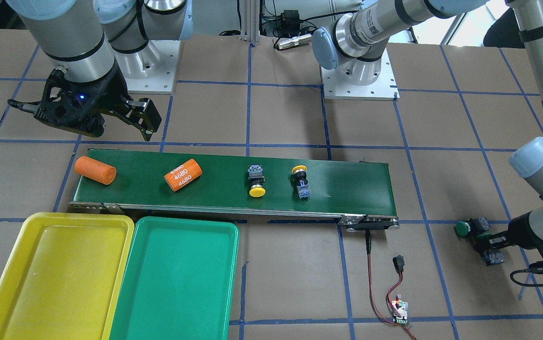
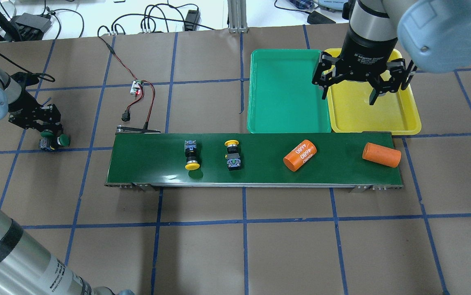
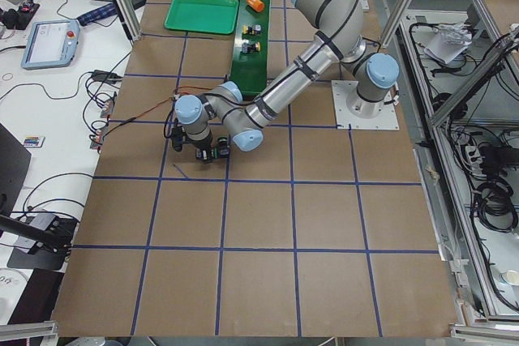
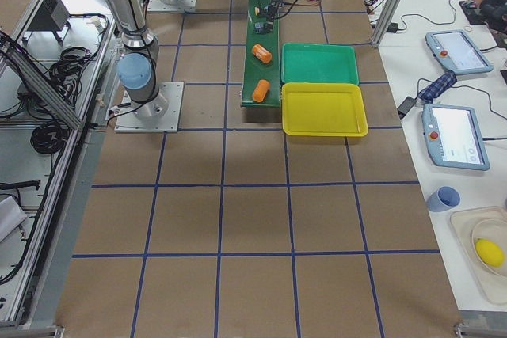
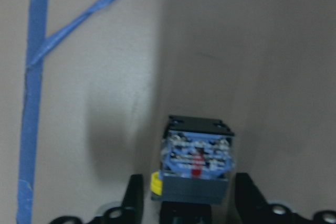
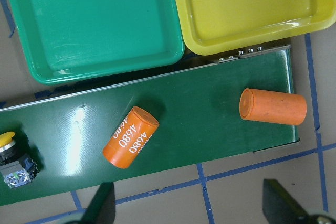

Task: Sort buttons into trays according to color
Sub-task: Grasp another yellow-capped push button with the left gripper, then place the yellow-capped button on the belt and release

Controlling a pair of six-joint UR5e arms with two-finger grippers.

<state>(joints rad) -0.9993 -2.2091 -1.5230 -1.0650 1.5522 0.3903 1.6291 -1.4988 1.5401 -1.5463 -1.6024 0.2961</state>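
Two yellow-capped buttons lie on the dark-green conveyor belt. Two green-capped buttons lie on the table off the belt's end, one lying free. My left gripper is low over the other green button, open, with a finger on each side of its contact block and small gaps showing. My right gripper is open and empty, hovering over the belt near the seam between the green tray and the yellow tray. Both trays are empty.
Two orange cylinders, one marked "4680", lie on the belt near the trays. A red-black cable and a small circuit board lie on the table by the belt's other end. Blue tape lines grid the brown table.
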